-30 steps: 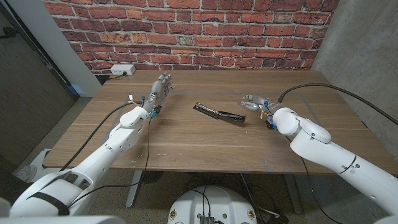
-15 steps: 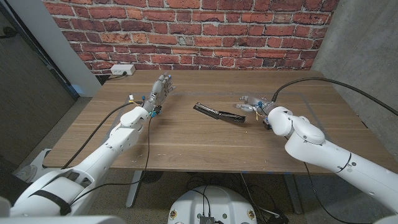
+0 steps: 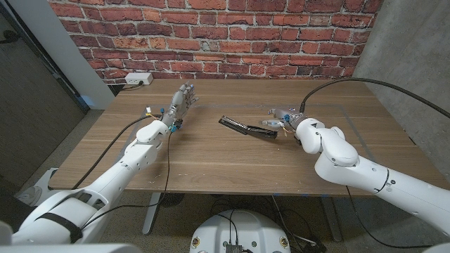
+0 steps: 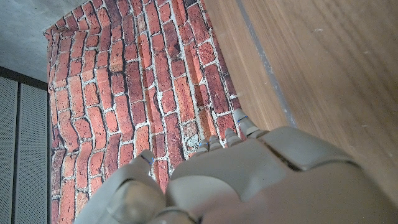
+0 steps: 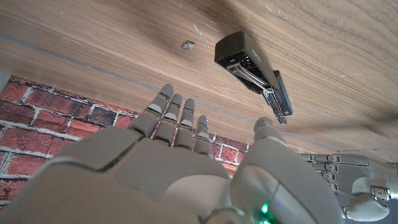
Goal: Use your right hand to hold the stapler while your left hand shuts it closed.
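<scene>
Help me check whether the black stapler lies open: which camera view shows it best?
The right wrist view: the black metal stapler is close, swung open, metal staple channel exposed, on the wooden table. The head view shows it small, lying flat. The left wrist view gives only brick wall and table.

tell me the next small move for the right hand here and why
Probably ease the right hand the last bit toward the stapler and close its fingers around the near end. The stapler lies open on the table, the right hand is open just beside it and not yet gripping, and the left hand waits open, well off to the side.
</scene>
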`<state>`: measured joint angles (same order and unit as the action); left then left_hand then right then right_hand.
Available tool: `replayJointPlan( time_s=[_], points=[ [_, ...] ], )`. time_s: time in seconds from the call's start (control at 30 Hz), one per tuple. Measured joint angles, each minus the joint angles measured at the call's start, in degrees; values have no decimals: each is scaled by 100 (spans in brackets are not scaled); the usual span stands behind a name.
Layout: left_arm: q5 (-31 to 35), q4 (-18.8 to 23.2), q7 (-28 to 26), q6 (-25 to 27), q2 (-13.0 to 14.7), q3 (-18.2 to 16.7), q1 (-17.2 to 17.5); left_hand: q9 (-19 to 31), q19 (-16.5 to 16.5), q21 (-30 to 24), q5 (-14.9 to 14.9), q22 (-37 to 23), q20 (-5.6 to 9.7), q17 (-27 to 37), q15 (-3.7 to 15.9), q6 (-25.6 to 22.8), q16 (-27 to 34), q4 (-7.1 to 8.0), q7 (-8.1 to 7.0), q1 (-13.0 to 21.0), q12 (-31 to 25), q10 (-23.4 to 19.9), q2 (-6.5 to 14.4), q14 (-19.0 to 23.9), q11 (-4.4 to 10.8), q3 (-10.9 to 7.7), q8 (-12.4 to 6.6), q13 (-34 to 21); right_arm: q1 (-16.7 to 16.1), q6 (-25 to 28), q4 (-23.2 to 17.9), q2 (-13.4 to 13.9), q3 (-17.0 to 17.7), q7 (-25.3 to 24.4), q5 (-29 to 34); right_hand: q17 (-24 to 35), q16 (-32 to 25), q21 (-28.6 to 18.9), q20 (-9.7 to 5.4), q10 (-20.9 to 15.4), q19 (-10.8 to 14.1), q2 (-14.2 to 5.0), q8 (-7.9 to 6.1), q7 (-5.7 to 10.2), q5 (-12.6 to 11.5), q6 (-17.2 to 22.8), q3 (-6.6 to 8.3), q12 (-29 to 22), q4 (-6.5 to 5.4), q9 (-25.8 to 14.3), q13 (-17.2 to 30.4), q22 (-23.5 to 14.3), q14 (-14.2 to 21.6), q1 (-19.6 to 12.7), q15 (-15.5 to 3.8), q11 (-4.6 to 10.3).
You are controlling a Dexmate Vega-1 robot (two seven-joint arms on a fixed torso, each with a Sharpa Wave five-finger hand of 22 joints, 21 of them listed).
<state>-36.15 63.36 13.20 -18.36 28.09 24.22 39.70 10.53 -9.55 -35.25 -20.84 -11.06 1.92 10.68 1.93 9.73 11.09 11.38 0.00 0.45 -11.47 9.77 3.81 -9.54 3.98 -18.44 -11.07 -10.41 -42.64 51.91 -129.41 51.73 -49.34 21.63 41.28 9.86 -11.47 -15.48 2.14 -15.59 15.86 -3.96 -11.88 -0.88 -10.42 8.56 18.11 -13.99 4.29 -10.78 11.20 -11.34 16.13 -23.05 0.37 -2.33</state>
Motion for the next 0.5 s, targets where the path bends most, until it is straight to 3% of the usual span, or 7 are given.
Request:
replayJointPlan(
  time_s=[0.17, 0.5],
  points=[
    [0, -3, 4, 0, 1, 2, -5, 0, 0, 0, 0, 0, 0, 0, 0, 0, 0, 0, 0, -25, 0, 0, 25, 0, 0, 0, 0, 0, 175, 109, -18, 0, -254, 305, 356, 0, 0, 0, -10, -118, 9, 101, -23, 27, -44, 109, -1, -44, 177, 0, 0, 0, 62, -175, -61, 75],
    [3, 11, 4, 20, 17, 6, -13, 0, 0, 0, 0, 0, 0, 0, 0, 0, 0, 0, 0, -44, 0, 0, 43, 0, 0, 0, 0, 0, 403, 219, 8, -55, -613, 867, 1025, 1, 25, 0, -41, -194, 40, 175, -23, 17, -129, 159, 10, -44, 327, 0, 0, 1, 182, -400, -120, 133]
  ],
)
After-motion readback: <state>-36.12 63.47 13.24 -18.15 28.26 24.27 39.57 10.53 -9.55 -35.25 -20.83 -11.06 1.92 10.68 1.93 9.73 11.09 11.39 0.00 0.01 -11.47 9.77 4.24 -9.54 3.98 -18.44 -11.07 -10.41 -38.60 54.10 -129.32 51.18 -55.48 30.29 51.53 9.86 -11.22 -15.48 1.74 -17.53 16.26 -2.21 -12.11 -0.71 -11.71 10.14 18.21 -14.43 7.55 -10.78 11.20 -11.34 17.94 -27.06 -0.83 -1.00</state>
